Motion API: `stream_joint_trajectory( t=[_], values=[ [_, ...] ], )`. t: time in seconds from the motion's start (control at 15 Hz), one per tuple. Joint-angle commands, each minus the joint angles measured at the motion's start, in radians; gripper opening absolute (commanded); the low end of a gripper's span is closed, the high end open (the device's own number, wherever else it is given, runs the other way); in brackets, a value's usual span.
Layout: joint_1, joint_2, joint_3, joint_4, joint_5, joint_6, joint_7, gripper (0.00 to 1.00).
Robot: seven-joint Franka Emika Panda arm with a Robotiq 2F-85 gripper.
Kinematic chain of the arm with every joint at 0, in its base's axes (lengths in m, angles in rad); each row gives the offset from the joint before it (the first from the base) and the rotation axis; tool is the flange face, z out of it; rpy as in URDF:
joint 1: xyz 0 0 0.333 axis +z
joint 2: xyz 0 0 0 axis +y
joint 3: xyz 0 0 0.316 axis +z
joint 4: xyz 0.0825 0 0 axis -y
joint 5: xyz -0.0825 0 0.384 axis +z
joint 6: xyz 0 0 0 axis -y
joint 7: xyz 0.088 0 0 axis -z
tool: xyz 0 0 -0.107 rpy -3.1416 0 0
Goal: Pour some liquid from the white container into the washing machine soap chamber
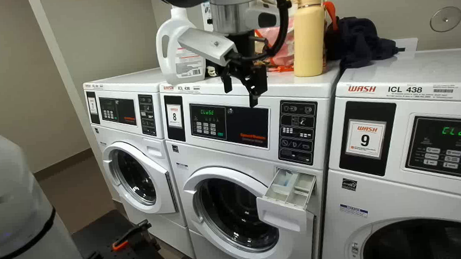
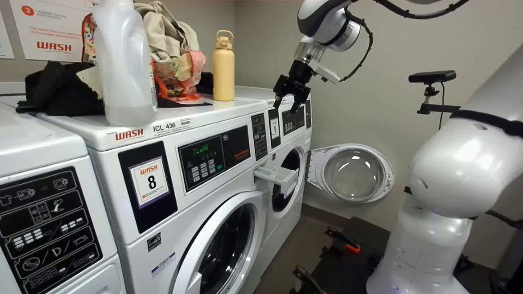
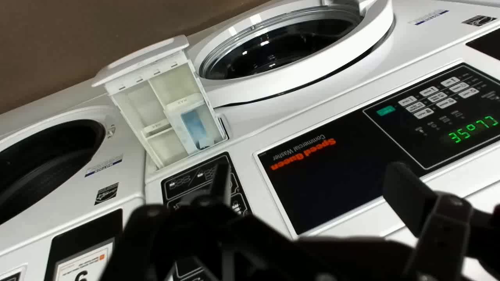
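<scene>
On the washer [image 1: 232, 154], at the left front corner, stands the jug [image 1: 184, 66]; the pincer [image 1: 241, 94], spread wide, hangs near the top front edge; the drawer [image 1: 281, 215] juts from its right front; a bottle [image 1: 309, 40] stands by its right edge.

We see a glossy white arm [image 2: 429, 253] with rounded joints [image 2: 470, 167], oval recesses [image 2: 481, 127] and a black band [image 2: 486, 117]. Near the claw [image 2: 286, 107] we find a silver collar [image 1: 228, 18], a pale grey block [image 1: 203, 45] bearing a small mark [image 1: 216, 44], and a black cable [image 1: 283, 16]. The claw is black and angular, with round pivots [image 3: 455, 200] and flat pads [image 3: 408, 199].
</scene>
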Motion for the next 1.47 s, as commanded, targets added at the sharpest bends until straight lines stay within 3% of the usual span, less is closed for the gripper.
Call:
stream_joint_trajectory(
  t=[0.0,0.4,0.93,1.13,1.4],
  values=[
    [-0.035,0.006,0.030,0.003,0.016,-0.006,-0.013,1.00],
    [-0.020,0.015,0.052,0.030,0.008,-0.005,-0.031,1.00],
    [0.098,0.046,0.254,0.252,-0.073,-0.053,-0.106,1.00],
    [0.166,0.078,0.291,0.327,-0.039,-0.024,-0.181,1.00],
    [0.242,0.103,0.288,0.388,0.050,-0.031,-0.360,1.00]
  ],
)
